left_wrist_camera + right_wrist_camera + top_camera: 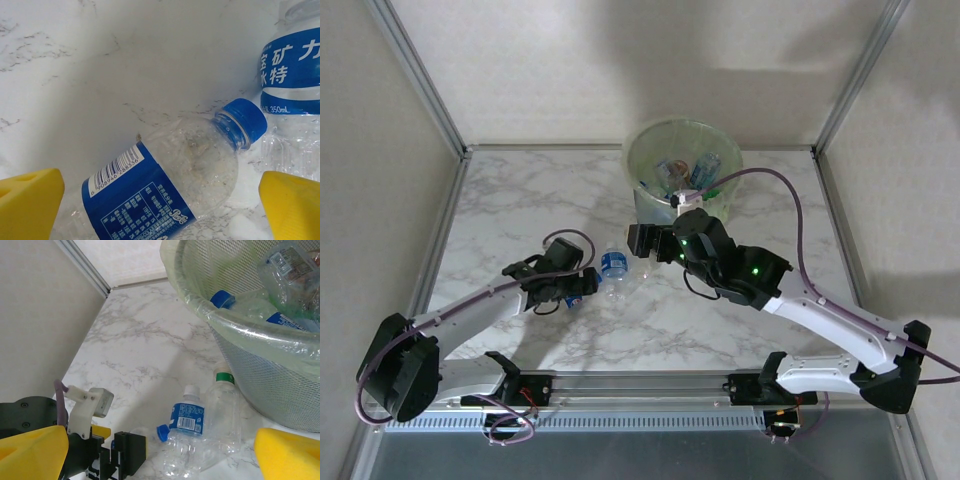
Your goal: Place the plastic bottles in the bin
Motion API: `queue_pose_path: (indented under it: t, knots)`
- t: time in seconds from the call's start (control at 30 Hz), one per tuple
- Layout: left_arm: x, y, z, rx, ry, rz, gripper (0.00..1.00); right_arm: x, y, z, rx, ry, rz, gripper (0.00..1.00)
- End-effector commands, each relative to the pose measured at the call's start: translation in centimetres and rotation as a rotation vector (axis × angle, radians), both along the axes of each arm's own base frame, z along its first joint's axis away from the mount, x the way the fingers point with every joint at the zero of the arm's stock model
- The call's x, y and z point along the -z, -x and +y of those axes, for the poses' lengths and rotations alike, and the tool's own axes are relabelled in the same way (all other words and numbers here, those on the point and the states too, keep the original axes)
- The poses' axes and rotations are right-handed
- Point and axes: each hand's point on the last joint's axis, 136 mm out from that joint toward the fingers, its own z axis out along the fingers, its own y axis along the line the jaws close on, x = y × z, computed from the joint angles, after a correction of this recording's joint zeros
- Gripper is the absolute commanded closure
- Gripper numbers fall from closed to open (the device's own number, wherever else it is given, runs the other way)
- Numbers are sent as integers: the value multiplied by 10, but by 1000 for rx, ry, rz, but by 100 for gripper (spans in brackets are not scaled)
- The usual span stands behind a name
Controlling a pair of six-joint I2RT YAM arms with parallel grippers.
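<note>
The bin (pixel 638 150) sits at the far middle of the marble table (pixel 520 200) and already holds several plastic bottles (pixel 688 175). Three more sit in a tight cluster just in front of it. The bin's loose liner (pixel 235 322) drapes over the rim, and I judge that a low approach could snag it and drag the bin.

My right gripper (pixel 160 455) hangs between the bin and the cluster, jaws spread wide and holding nothing. That puts it on the line my left arm needs to carry anything to the bin, so the arms could clash unless I clear it first.

My left gripper (pixel 160 207) is low over the cluster and also released. Its yellow pads (pixel 30 200) stand either side of the blue-capped bottle (pixel 170 185) without touching it. The bottle lies skewed across the jaws. It looks light and thin-walled, so closing on it may roll it, crush it or squirt it sideways.

The white-capped bottle (pixel 187 415) sits just beside my other pad, which could nudge it or trap it too. The green-banded bottle (pixel 223 400) lies against that one, so it would probably shift with it.
</note>
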Motion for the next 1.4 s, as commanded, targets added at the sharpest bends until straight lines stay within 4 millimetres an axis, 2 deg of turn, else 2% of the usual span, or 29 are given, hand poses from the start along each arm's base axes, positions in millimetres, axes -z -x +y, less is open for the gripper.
queue_pose_path:
  t: [0.0, 0.3, 0.67, 0.77, 0.97, 1.13, 1.37]
  knots:
    - [2, 6, 2, -36, -13, -5, 0, -19, -1, -2, 4, -29, -40, 4]
    - [17, 30, -7, -47, 57, 40, 2, -18, 2, -18, 41, -54, -43, 3]
    - [29, 32, -5, -96, 87, 36, 7, -4, 1, -22, 50, -16, -22, 4]
    - [32, 32, -5, -93, 87, 39, 12, 1, 0, -24, 59, -7, -12, 5]
    - [40, 34, -3, -100, 79, 51, 22, -2, 2, -29, 69, -22, -5, 7]
    - [36, 35, -1, -113, 89, 32, 29, -3, 5, -32, 73, -40, 0, 8]
    - [20, 31, 2, -130, 104, -19, 37, -6, 5, -31, 70, -50, 3, 9]
